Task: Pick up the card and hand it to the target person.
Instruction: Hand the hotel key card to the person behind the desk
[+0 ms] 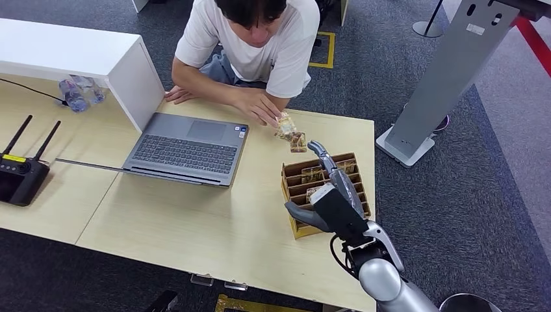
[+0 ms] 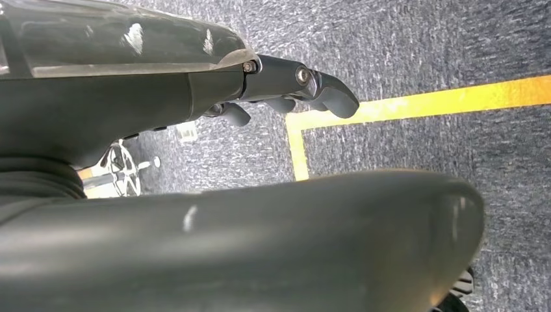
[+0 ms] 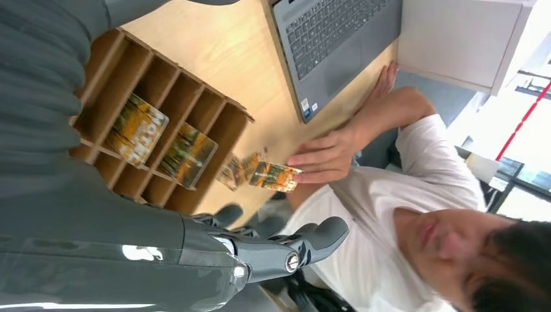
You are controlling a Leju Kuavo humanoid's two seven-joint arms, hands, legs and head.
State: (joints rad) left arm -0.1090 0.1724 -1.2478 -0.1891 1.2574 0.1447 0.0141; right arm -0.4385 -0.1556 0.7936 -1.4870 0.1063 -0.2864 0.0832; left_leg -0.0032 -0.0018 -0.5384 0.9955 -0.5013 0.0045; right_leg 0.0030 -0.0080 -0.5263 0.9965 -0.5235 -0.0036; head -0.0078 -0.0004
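Observation:
A person sits at the far side of the table, and their hand pinches a patterned card, also seen close up as the card with a second one beside it. My right hand hovers over the wooden slotted card box, fingers stretched toward the person and holding nothing. A short gap separates my fingertips from the card. The box still holds three cards. My left hand hangs over the carpet floor with its fingers apart and nothing in them.
An open laptop lies left of the box. A white shelf unit, water bottles and a black remote controller stand at the left. A grey stand rises beyond the table's right edge.

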